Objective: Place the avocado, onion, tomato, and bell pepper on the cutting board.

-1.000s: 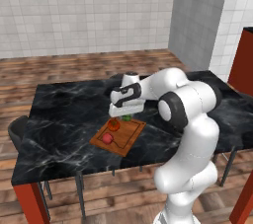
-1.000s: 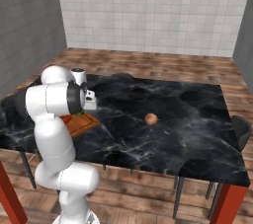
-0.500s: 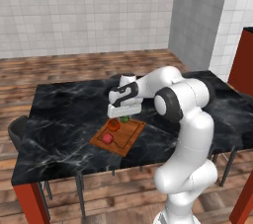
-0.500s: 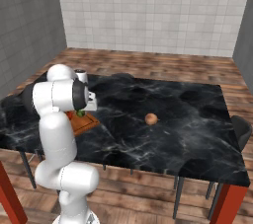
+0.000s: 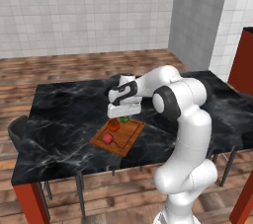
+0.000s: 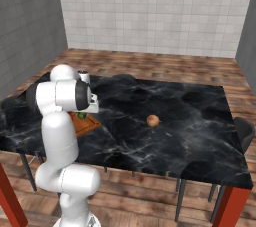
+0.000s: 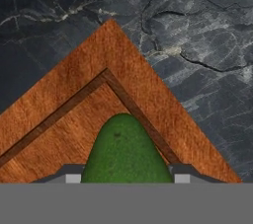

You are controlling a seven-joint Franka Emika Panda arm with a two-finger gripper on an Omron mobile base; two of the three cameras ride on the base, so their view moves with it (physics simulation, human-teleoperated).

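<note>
Avocado (image 7: 126,149): green, rounded lump, narrow end pointing toward a corner of the cutting board (image 7: 74,94). Sits between the two finger tips of the claw (image 7: 126,176), which is pinching it from either side. In the left base view the avocado (image 5: 124,118) is a small green patch just under the claw (image 5: 124,114), over the far end of the cutting board (image 5: 129,136). Cannot tell whether it rests on the wood or hangs just above it.

Cutting board: brown wood, darker groove running parallel to the edges, lying askew on the bench (image 5: 69,119). In the right base view a piece of the board (image 6: 85,125) shows beside the arm, with the green avocado (image 6: 80,116) at its far edge.

Also on the board: tomato (image 5: 113,125), orange-red, round, near the avocado; bell pepper (image 5: 107,138), red, nearer the board's front end. The two stand apart from each other.

Onion (image 6: 153,120): pale orange-brown ball, alone on the bare dark marble, well apart from the board and toward the middle of the bench (image 6: 190,121).

Surroundings: dark chair (image 5: 20,131) at the bench's left end; wooden floor (image 5: 89,67); tiled wall (image 5: 84,11) behind.
</note>
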